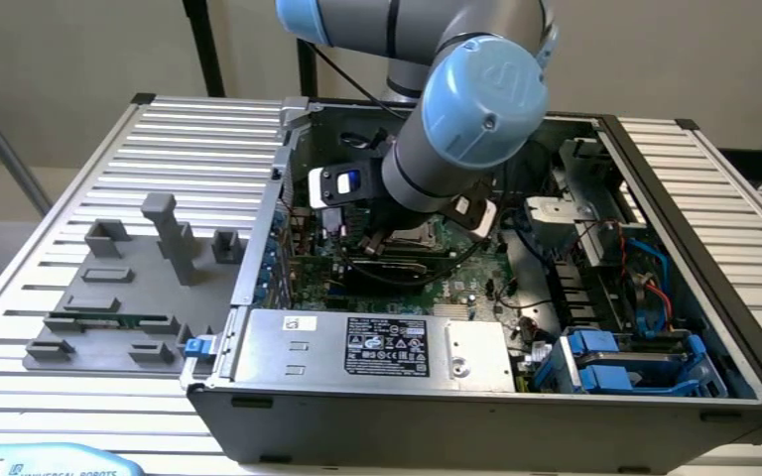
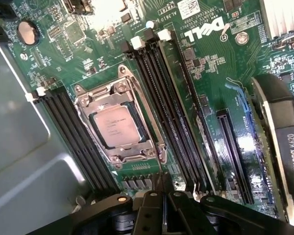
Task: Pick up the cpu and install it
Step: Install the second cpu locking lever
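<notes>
Bright, even light; glare overhead

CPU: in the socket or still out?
In. The CPU lies flat inside the socket's metal frame on the green board, nothing gripping it.

Arm (image 1: 454, 129) angled steeply down, gripper (image 2: 161, 208) fully closed, nothing between its jaws.

The cpu (image 2: 118, 126) shows a pinkish, coppery top inside a shiny metal socket frame (image 2: 118, 121) on the green board (image 2: 213, 58), which carries white lettering. In the exterior view, a pale-blue cap (image 1: 487, 97) tops the grey arm (image 1: 415, 164), and a grey tray (image 1: 116, 297) lies at the frame's left.
</notes>
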{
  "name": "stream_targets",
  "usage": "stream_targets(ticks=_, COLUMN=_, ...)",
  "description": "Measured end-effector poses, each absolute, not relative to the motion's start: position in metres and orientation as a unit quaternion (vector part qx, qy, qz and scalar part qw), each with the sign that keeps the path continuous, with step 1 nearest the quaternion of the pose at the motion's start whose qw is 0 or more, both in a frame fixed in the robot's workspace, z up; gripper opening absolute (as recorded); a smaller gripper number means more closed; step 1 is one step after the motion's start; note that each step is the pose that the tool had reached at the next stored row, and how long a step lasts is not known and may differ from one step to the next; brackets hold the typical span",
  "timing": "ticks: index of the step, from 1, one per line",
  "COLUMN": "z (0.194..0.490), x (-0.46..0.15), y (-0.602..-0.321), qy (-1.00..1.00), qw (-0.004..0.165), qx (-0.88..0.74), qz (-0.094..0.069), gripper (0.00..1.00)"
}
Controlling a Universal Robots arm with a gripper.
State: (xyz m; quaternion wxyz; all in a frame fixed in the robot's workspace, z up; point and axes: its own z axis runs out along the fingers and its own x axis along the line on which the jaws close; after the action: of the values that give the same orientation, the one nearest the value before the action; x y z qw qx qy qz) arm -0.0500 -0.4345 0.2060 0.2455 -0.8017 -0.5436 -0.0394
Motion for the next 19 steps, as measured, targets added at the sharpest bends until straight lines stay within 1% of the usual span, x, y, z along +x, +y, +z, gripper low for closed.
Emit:
stream_targets(ticks=1, z=0.204, x=-0.05, y=-0.434, qy=-0.544, qw=0.242, qx=-0.803, qz=-0.037, gripper=0.11)
stream_targets(ticks=2, z=0.201, x=-0.05, y=-0.434, qy=-0.544, qw=0.233, qx=-0.805, qz=-0.031, gripper=0.11)
stream_targets(ticks=5, z=0.201, x=-0.05, y=-0.434, qy=-0.544, qw=0.233, qx=-0.806, qz=-0.031, gripper=0.11)
stream_targets(ticks=11, z=0.221, x=-0.049, y=-0.433, qy=-0.544, qw=0.231, qx=-0.806, qz=-0.029, gripper=0.11)
stream_targets(ticks=19, z=0.222, x=-0.047, y=-0.43, qy=-0.544, qw=0.214, qx=-0.811, qz=-0.018, gripper=0.11)
